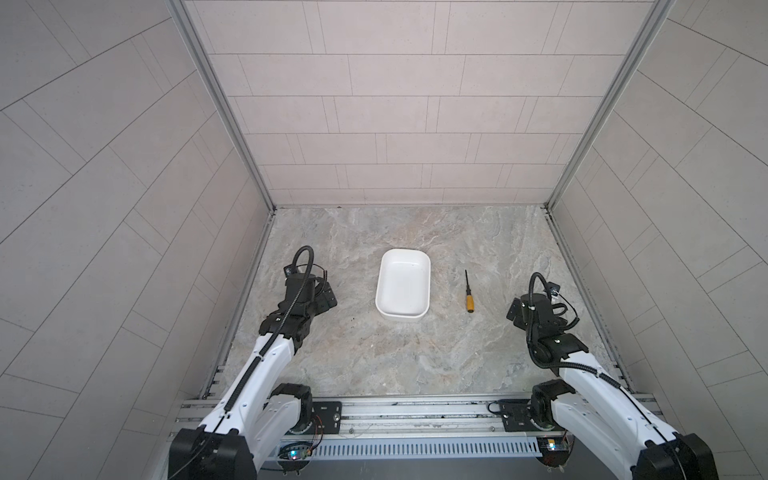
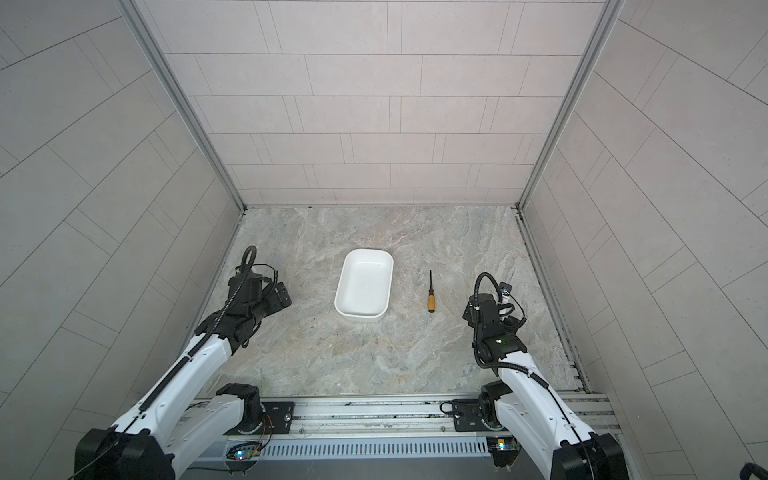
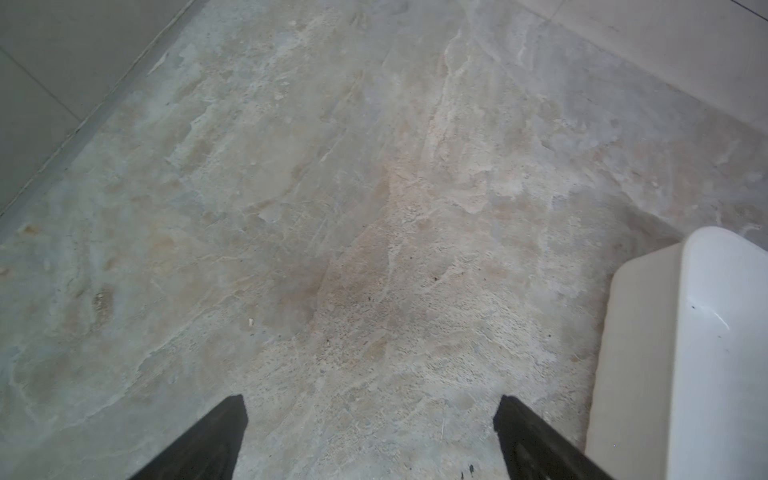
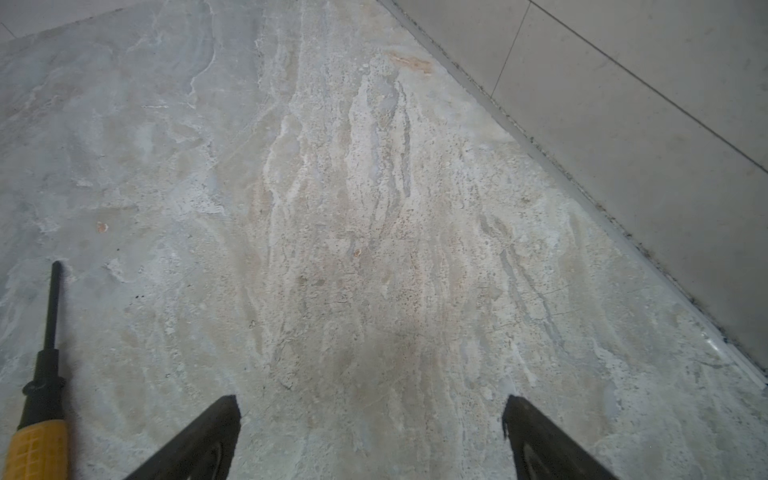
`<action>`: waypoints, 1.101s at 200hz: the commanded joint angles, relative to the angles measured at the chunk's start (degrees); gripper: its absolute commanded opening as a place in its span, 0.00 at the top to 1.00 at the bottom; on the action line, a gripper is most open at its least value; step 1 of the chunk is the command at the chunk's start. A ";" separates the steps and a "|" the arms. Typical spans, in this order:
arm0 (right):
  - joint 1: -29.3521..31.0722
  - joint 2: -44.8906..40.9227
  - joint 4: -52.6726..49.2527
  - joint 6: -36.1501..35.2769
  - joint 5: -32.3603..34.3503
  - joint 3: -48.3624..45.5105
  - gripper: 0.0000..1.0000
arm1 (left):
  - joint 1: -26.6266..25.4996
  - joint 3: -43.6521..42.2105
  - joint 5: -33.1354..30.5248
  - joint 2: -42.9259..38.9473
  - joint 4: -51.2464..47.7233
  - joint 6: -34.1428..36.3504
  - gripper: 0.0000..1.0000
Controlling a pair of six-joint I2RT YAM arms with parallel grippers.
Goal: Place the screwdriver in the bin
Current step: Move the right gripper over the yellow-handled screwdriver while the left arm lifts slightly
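You have the screwdriver (image 1: 469, 296) lying flat on the marbled tabletop (image 1: 374, 357), a little to the right of the bin (image 1: 402, 291) and clear of it, with its shaft toward the back wall and its yellow handle toward the arms. The bin sits open side up near the middle with nothing in it, so the job is not yet begun.

Your right gripper (image 4: 370, 409) hangs low over bare stone, jaws spread wide and nothing between them. That stance makes sense — a slim tool flat on a hard surface leaves little to bite, and wide jaws give you room to straddle the handle. In the right wrist view the screwdriver lies off to one side of the fingers, outside the gap. I judge you need to shift across and set the jaws across the handle, not along it.

Your left gripper (image 3: 370, 409) is likewise parted and empty, on the bin's other side, and the bin's wall shows at the edge of its wrist view. It is the farther arm from the tool — the right one is the natural pick. Go for the ribbed handle, since the thin shaft would likely roll or slip.
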 commanded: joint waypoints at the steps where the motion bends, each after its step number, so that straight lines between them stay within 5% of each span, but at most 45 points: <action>1: 1.76 1.62 2.30 0.63 0.66 1.55 0.01 | 0.29 0.41 -2.77 0.22 -2.20 -2.70 0.00; 67: 9.47 13.64 14.46 -6.09 -9.68 3.32 0.01 | 0.39 -3.75 -6.48 -7.75 -4.59 -7.46 0.00; 99: 9.57 23.90 13.26 -6.16 -15.06 8.21 0.02 | 0.50 -5.78 -10.28 -10.86 -4.95 -9.55 0.00; 149: 10.09 38.13 1.25 -7.65 -21.71 21.08 0.26 | 0.66 -6.64 -8.38 -11.78 -3.52 -9.48 0.00; 220: 11.67 40.83 0.86 -8.38 -21.82 22.75 0.27 | 0.59 -6.72 -7.74 -11.26 -3.17 -9.53 0.00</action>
